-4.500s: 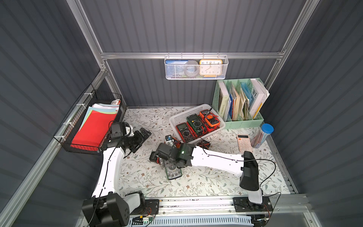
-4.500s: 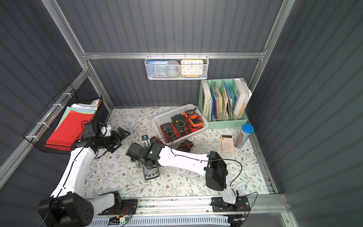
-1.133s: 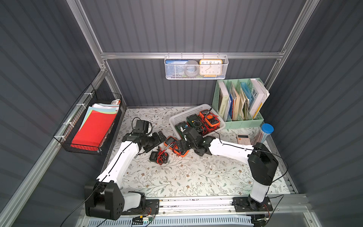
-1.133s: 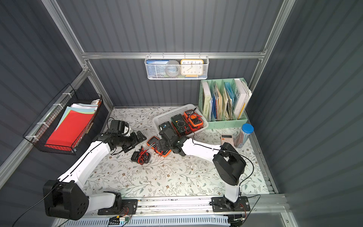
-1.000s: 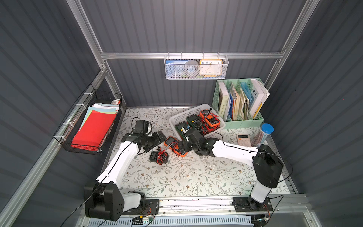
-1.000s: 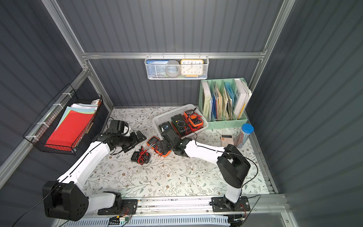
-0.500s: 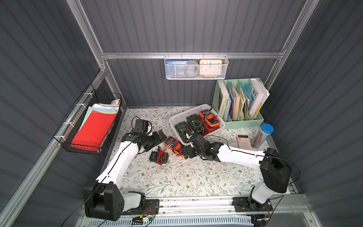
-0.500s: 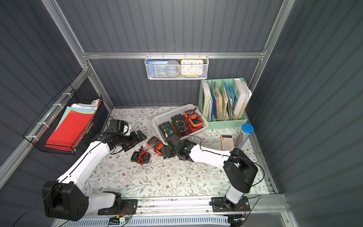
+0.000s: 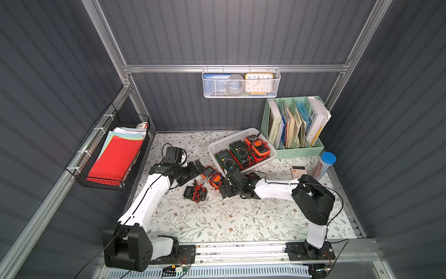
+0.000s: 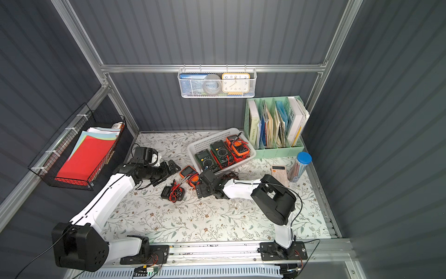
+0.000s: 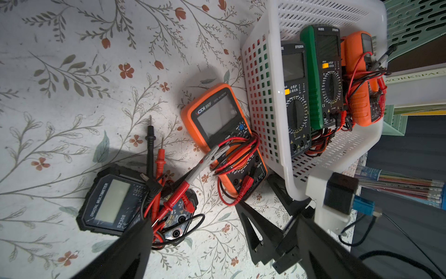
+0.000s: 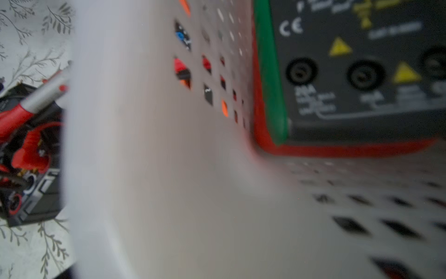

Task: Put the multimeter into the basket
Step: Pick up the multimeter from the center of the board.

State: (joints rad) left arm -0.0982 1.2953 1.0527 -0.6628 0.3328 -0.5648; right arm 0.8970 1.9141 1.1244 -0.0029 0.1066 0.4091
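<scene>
Orange rectangular plastic multimeter (image 9: 212, 177) — tabletop (image 9: 217, 217), eight o'clock of white perforated plastic basket (image 9: 218, 145). Left tool (image 9: 194, 172), right tool (image 9: 225, 189): spread, empty. Risk — red leads (image 11: 241, 145) snagging rim.

the left arm (image 9: 149, 195) and right arm (image 9: 274, 190) are showing white shells, chunky black joints, thin black cables hanging behind the black jaws.

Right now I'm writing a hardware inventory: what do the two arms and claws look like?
Both the left arm and right arm have white links, bulky black joints and thin black cables. The left claw and right claw are black with tapered tips.
</scene>
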